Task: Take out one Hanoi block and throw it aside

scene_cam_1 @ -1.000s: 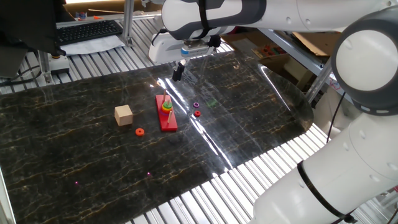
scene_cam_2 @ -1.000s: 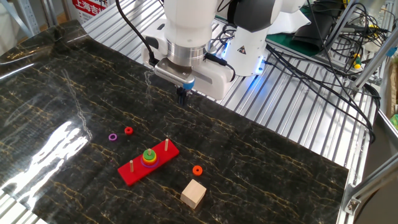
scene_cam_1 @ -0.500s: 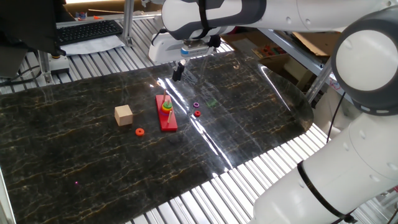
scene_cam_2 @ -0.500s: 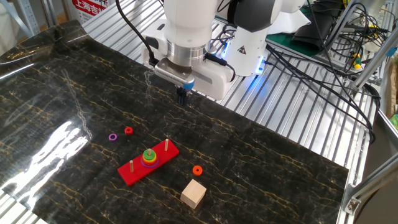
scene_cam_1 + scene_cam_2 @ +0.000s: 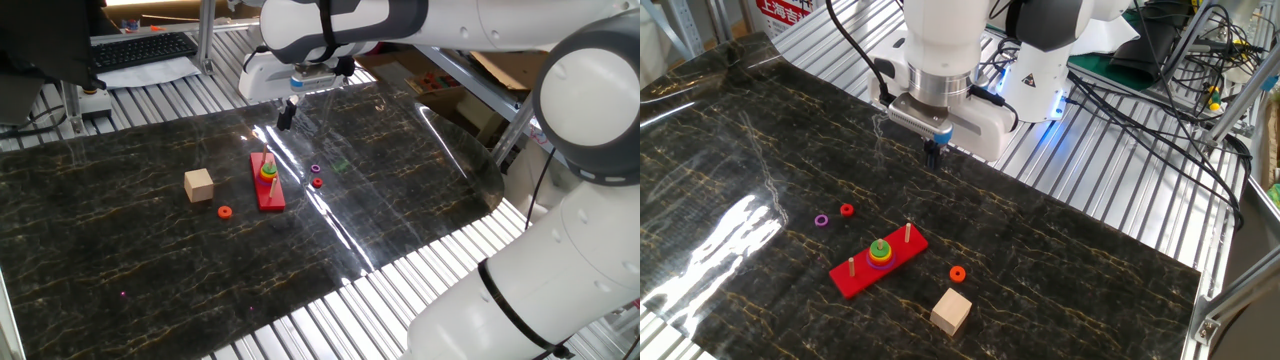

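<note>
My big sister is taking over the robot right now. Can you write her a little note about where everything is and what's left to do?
Gripper: up in the air near the mat's far edge, holding nothing; the jaws are shut.
Green Hanoi block: on top of the ring stack, middle peg of the red base.
Loose on the mat: purple ring, red ring, orange ring, wooden cube.
Done: nothing with the green block.
Left: go down, grab it, lift it off, toss it aside.

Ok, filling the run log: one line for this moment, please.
gripper: raised behind base, empty | green Hanoi block: on middle peg, atop stack | red base: on table | jaws: shut
</note>
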{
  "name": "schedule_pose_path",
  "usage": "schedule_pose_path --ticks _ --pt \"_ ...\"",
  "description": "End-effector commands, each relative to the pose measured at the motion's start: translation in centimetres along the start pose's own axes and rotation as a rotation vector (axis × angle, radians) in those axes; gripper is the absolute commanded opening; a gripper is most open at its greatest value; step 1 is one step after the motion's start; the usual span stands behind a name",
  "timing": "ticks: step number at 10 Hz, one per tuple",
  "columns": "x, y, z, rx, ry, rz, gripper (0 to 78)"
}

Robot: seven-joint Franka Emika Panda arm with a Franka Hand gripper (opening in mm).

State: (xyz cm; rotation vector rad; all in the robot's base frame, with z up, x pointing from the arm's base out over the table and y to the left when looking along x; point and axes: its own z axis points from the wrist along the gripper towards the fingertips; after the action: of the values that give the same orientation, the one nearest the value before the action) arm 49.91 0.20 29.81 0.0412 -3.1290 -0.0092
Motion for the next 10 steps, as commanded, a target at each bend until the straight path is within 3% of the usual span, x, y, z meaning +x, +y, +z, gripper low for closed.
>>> schedule_pose_path --ticks 1,10 --pt "-0.07 0.00 -0.14 0.000 -0.004 0.003 0.0" --pt "-0.08 0.09 -0.16 -0.014 -0.003 0.020 0.0"
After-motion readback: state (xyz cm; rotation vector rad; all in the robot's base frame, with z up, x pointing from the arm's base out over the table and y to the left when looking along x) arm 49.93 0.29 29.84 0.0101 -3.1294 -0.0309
